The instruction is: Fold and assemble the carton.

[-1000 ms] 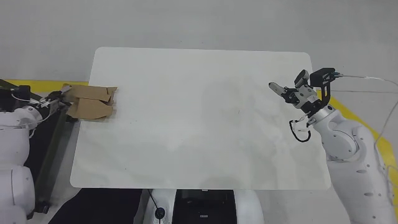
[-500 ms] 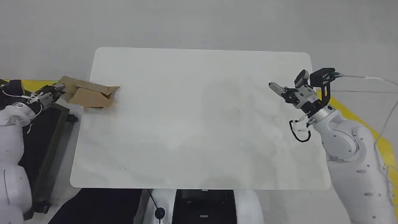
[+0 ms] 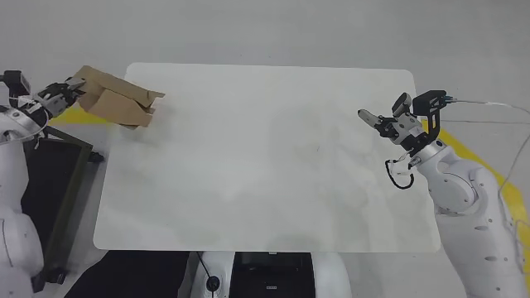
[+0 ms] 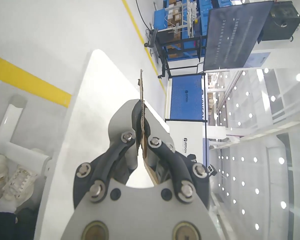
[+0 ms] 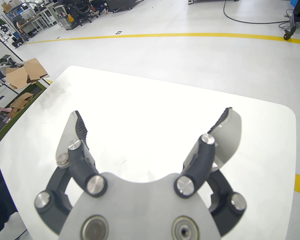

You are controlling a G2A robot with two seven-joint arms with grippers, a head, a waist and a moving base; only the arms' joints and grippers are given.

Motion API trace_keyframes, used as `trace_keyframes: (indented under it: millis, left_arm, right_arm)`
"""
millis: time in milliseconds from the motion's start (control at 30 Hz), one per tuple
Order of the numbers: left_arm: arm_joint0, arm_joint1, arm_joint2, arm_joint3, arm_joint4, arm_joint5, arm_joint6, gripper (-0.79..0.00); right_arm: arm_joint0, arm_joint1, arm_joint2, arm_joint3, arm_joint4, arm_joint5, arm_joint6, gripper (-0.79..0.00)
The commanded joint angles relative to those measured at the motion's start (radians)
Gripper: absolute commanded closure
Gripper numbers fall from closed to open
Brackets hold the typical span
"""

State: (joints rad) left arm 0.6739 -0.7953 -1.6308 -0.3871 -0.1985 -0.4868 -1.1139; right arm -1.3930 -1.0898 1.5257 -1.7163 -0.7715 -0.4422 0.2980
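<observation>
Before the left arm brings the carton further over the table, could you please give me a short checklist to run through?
1. Grip: ok. The left gripper is shut on an edge of the carton.
2. Carton over the table: not ok. It sits at the far left corner, and part of it hangs past the edge.
3. Carton touching the table: cannot tell.
4. Carton assembled: not ok. Its flaps stick out loose at different angles.
5. Right gripper free to help: ok. It is open and holds nothing, above the table's right side, far from the carton.
</observation>
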Motion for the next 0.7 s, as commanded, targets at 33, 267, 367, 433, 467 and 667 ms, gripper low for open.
trace_keyframes:
  millis: [33, 267, 367, 433, 467, 667]
  left_arm:
    - [-0.022, -0.017, 0.035, -0.035, 0.007, 0.07, 0.023, 0.0]
    - [-0.063, -0.062, 0.121, -0.139, -0.01, 0.145, 0.031, 0.0]
    - [-0.076, -0.078, 0.153, -0.192, -0.027, 0.168, 0.019, 0.0]
    - [-0.086, -0.088, 0.171, -0.231, -0.048, 0.186, 0.012, 0.0]
    - [-0.09, -0.092, 0.181, -0.254, -0.059, 0.195, 0.007, 0.0]
    - [-0.071, -0.116, 0.234, -0.401, -0.118, 0.239, -0.001, 0.0]
  right_arm:
    - [0.0, 0.0, 0.0, 0.0, 0.0, 0.0, 0.0, -0.785]
    - [0.0, 0.0, 0.0, 0.0, 0.0, 0.0, 0.0, -0.785]
    - [0.0, 0.0, 0.0, 0.0, 0.0, 0.0, 0.0, -0.785]
    - [0.0, 0.0, 0.0, 0.0, 0.0, 0.0, 0.0, -0.785]
    - [0.0, 0.0, 0.0, 0.0, 0.0, 0.0, 0.0, -0.785]
    - [0.0, 0.0, 0.0, 0.0, 0.0, 0.0, 0.0, -0.785]
